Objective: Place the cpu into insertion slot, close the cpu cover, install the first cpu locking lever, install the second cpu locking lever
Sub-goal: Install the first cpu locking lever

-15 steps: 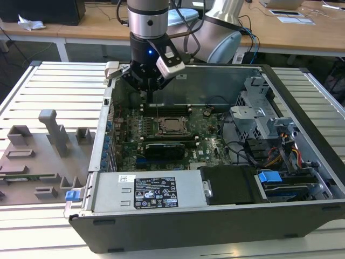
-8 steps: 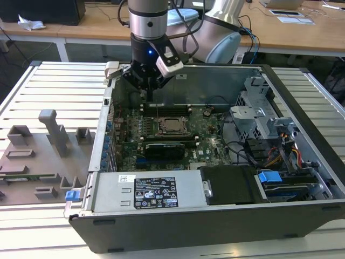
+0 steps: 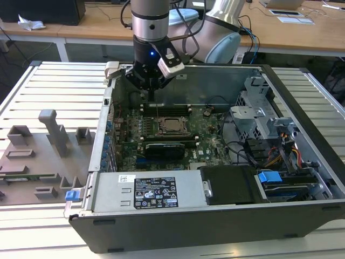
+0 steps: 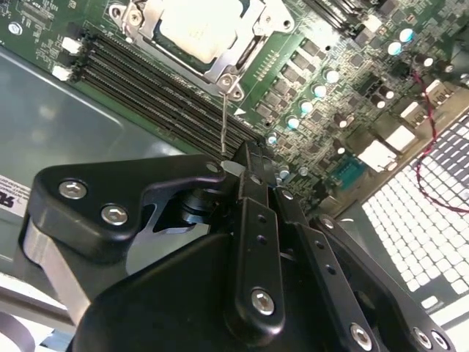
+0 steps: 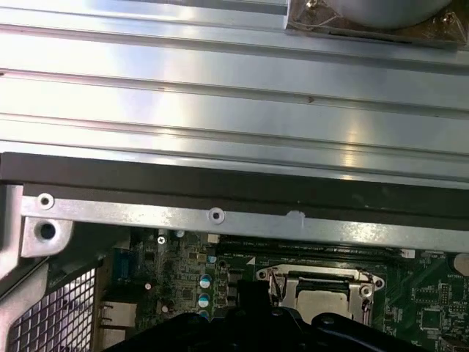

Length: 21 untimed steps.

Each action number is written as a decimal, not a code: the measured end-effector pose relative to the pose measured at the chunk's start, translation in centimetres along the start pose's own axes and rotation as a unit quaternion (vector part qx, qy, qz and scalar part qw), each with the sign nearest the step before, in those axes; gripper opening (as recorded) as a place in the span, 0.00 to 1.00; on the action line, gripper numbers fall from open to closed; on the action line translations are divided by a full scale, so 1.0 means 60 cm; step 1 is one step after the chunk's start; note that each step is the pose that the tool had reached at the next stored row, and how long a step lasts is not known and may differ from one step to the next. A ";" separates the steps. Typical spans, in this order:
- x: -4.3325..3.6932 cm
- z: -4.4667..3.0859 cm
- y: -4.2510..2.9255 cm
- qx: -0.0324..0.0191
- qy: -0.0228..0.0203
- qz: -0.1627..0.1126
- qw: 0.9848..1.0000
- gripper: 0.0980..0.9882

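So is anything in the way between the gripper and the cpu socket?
Nothing visible. The gripper hangs above the memory slots, beside the socket, where the cpu sits under its cover. A thin wire lever rises toward the gripper.

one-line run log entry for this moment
cpu: seated in insertion slot | cpu cover: closed | gripper: above memory slots, pinching thin lever wire

Cpu [image 5: 330, 302] under cpu cover [image 5: 320, 276]
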<state>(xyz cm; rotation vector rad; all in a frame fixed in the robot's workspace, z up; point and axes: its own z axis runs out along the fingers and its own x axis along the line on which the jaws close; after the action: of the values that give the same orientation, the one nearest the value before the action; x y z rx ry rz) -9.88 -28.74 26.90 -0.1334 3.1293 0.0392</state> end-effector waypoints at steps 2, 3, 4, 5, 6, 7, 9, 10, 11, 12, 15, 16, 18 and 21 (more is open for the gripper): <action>-0.005 0.002 0.001 0.000 0.000 0.000 1.000 0.01; -0.006 0.003 0.001 0.000 0.000 0.000 1.000 0.01; -0.007 0.003 0.001 0.000 0.000 0.000 1.000 0.01; -0.008 0.003 0.001 0.000 0.000 0.000 1.000 0.01; -0.010 0.004 0.001 0.000 0.000 0.000 1.000 0.01; -0.012 0.004 0.001 0.000 0.000 0.000 1.000 0.01; -0.016 0.005 0.001 0.000 0.000 0.000 1.000 0.01; -0.018 0.005 0.001 0.000 0.000 0.000 1.000 0.01; -0.021 0.005 0.001 0.000 0.000 0.000 1.000 0.01; -0.026 0.006 0.001 0.000 0.000 0.000 1.000 0.01; -0.035 0.007 0.000 0.000 0.000 0.000 1.000 0.01; -0.037 0.007 0.000 0.000 0.000 0.000 1.000 0.01; -0.039 0.007 0.000 0.000 0.000 0.000 1.000 0.01; -0.039 0.008 0.000 0.000 0.000 0.000 1.000 0.01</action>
<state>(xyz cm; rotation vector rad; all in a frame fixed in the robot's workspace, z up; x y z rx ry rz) -7.52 -28.53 26.47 -0.1336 3.1297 0.0392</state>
